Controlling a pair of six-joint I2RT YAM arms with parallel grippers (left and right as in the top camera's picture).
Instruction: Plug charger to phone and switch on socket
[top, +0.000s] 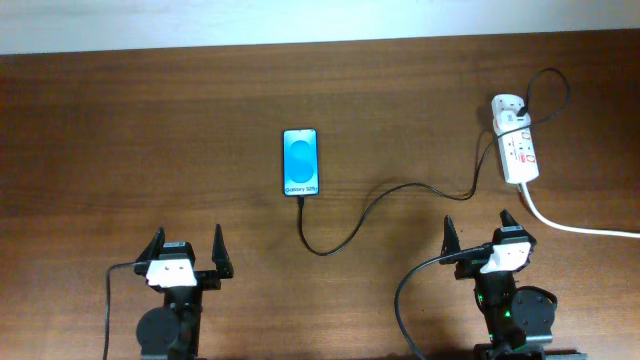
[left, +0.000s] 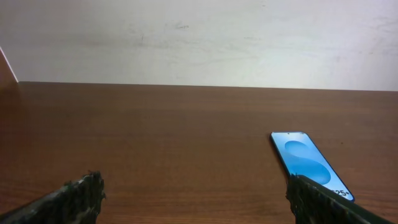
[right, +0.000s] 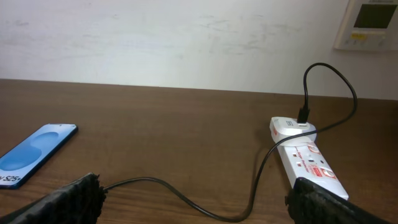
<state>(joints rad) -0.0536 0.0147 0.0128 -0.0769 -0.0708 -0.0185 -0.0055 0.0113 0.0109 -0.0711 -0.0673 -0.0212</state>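
The phone (top: 301, 163) lies flat in the middle of the table, its light-blue screen lit. It also shows in the left wrist view (left: 308, 163) and the right wrist view (right: 35, 154). The thin black charger cable (top: 375, 205) runs from the phone's near end in a curve to a white adapter on the socket (top: 517, 148) at the far right. The cable (right: 186, 196) and the socket (right: 308, 158) show in the right wrist view. My left gripper (top: 185, 251) is open and empty near the front edge. My right gripper (top: 482, 231) is open and empty, in front of the socket.
The socket's thick white cord (top: 575, 226) trails off to the right edge. A pale wall (left: 199, 37) stands behind the table's far edge. A white wall unit (right: 371, 22) hangs at the upper right in the right wrist view.
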